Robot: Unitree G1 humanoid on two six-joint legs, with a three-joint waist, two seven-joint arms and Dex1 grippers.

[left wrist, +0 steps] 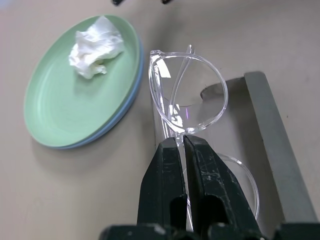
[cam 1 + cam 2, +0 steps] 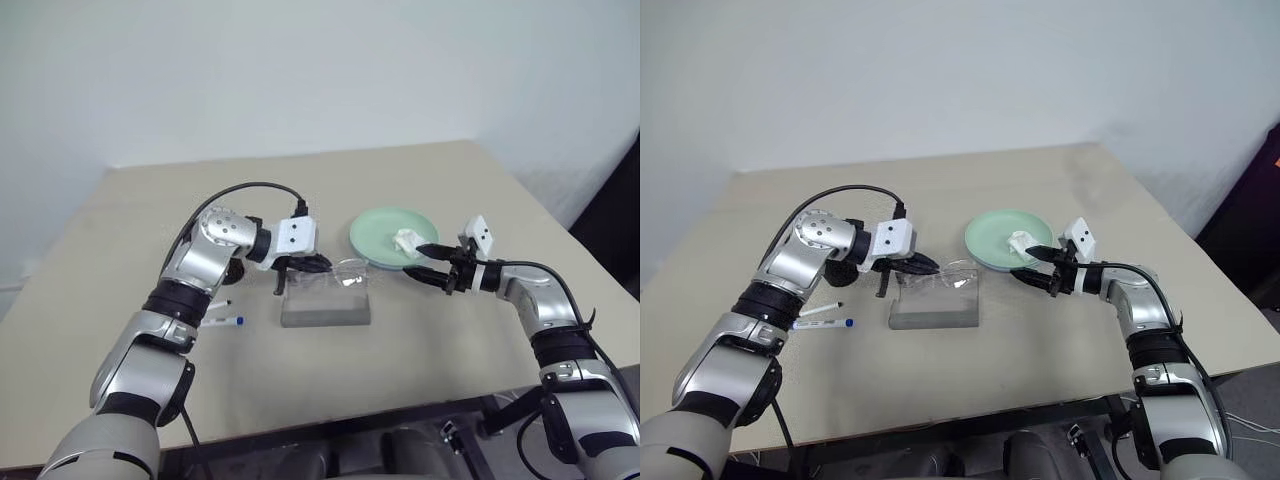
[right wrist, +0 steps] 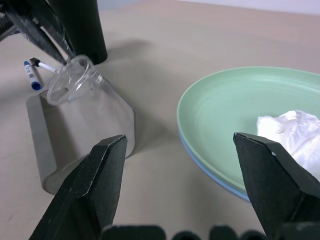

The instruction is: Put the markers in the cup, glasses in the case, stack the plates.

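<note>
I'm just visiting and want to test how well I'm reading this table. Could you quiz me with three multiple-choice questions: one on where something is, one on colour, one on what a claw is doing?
1. Where is the crumpled white paper wad?
A. on the mint green round plastic plate
B. in the flat grey case
C. on the bare table

2. What colour is the plate under the green one?
A. red
B. light blue
C. black

3. What is the left claw doing?
A. gaping wide
B. pinching a marker
C. shut on the clear-framed glasses

Answers: 1 A, the wad sits on green; 2 B, a blue rim peeks out; 3 C, its fingers clamp the frame.
</note>
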